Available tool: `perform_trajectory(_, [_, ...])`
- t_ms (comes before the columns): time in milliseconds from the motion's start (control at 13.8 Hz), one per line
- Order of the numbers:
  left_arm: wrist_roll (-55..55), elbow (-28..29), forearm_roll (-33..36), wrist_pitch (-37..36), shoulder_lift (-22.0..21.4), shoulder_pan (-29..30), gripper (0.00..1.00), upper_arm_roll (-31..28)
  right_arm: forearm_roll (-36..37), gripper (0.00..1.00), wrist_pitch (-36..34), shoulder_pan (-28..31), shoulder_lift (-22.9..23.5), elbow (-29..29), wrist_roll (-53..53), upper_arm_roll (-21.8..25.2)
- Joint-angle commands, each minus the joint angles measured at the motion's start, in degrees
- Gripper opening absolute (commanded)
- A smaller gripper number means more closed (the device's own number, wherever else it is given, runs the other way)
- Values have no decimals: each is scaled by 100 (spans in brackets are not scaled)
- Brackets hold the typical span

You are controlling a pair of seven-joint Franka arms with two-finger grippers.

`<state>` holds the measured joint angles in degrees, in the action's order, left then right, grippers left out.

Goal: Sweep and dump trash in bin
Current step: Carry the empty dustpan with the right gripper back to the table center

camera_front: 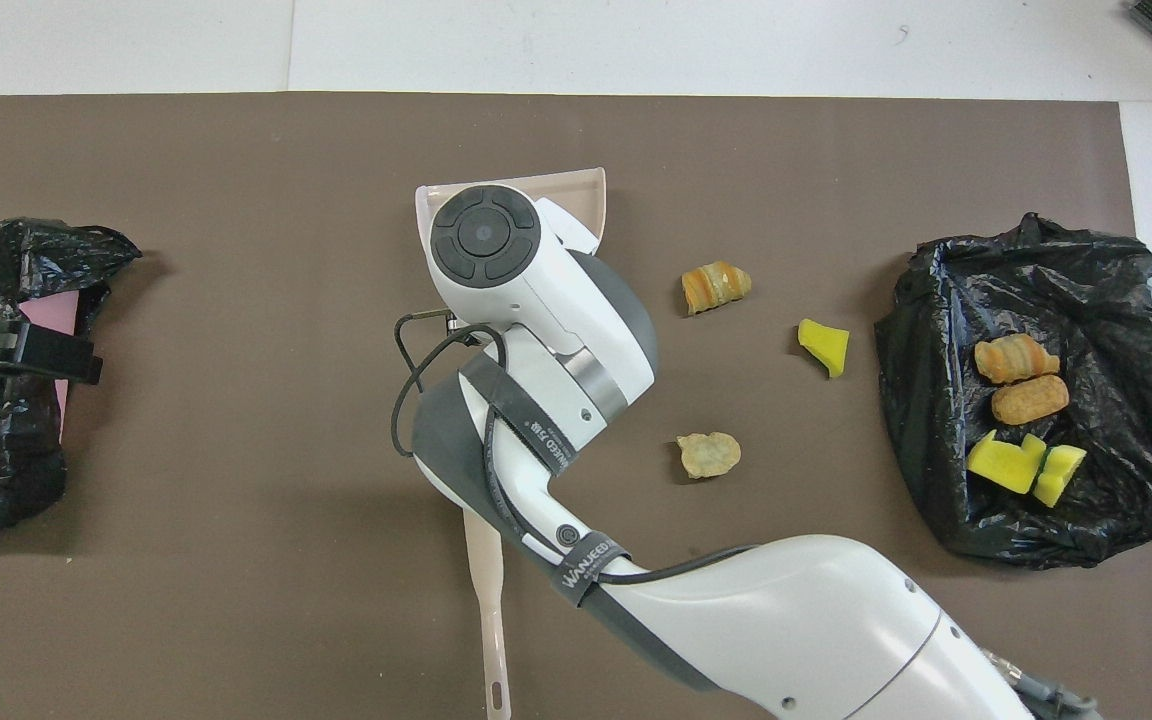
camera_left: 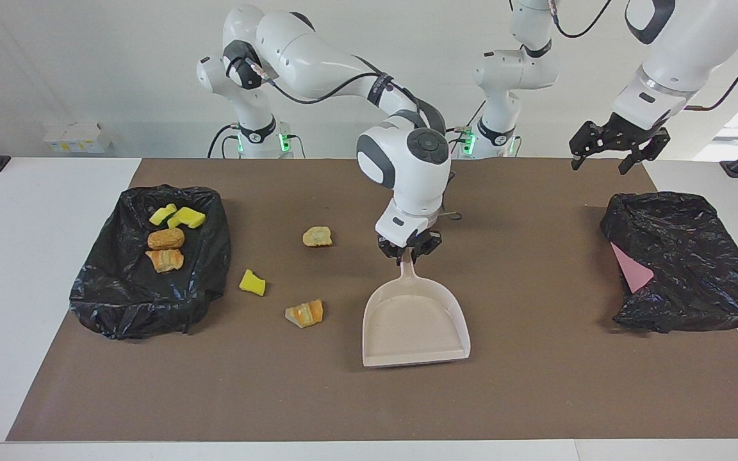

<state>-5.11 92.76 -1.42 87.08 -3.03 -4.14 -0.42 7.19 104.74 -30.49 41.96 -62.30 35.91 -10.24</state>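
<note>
Facing view shows the right gripper [camera_left: 409, 250] at frame centre clasping the beige dustpan [camera_left: 415, 321] handle, three trash scraps [camera_left: 303, 313] loose at its left, while the left gripper [camera_left: 619, 148] hangs spread at upper right.

Four scraps [camera_left: 170, 237] in the bag [camera_left: 119, 301], three scraps [camera_left: 282, 282] on the mat [camera_left: 535, 384] between bag and dustpan [camera_left: 415, 323]

Two white, glossy arms with rounded housings and dark grey joint bands. Right arm [camera_left: 318, 61]: black round cap with a four-part button ring on the wrist, black cable strapped alongside, strap lettered in white. Grippers black; bases show green lights.
</note>
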Motion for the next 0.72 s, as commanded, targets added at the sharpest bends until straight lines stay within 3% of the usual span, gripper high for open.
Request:
perform_trajectory(0, [-69, 163, 98, -59, -163, -26, 100, -20, -165, 0, 221, -141, 277, 149, 328, -31])
perform_trajectory(433, [-61, 163, 98, 2, -154, -35, 100, -11, -245, 4, 292, -203, 243, -115, 469, -40])
perform_trajectory(505, [-61, 163, 98, 20, -154, -35, 100, -11, -253, 8, 519, -211, 243, -246, 504, -40])
perform_trajectory(650, [-52, 155, 98, 11, -154, -43, 100, -20, -236, 31, 644, -203, 216, -327, 775, -40])
